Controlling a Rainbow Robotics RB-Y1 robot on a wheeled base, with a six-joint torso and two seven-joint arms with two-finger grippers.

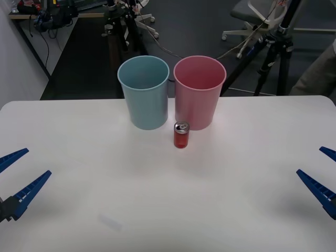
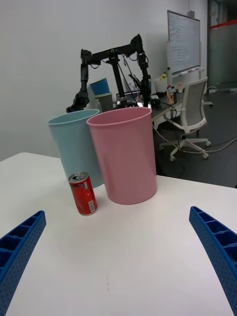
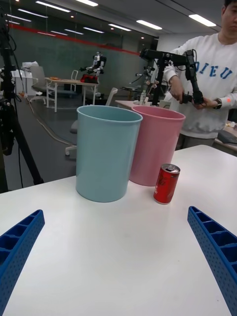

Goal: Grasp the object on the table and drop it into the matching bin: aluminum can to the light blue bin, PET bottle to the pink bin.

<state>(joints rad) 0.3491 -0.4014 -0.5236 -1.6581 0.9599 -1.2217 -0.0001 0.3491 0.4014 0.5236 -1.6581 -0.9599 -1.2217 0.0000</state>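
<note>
Step in hand: the reach for the aluminum can point(image 1: 181, 135) is judged not yet begun; nothing is held.
Left gripper point(image 1: 17, 174): parked high at the near left edge of the table point(image 1: 79, 210), fingers spread wide and empty.
Right gripper point(image 1: 321, 175): parked at the near right edge, fingers likewise spread and empty.
Approach advice: the can should be closed on around its mid-body from the near side, since the pink bin point(image 1: 199, 92) stands just behind it with little room there; a level, centred closing is advised so that the can is not tipped.
Destination: the light blue bin point(image 1: 144, 92), just left of the pink one at the far middle of the table; release is best made above its rim.
Can position: upright at the centre, just in front of the pink bin's left side.
Can appearance: short, red body, silver top with pull tab, far smaller than the bins.
</note>
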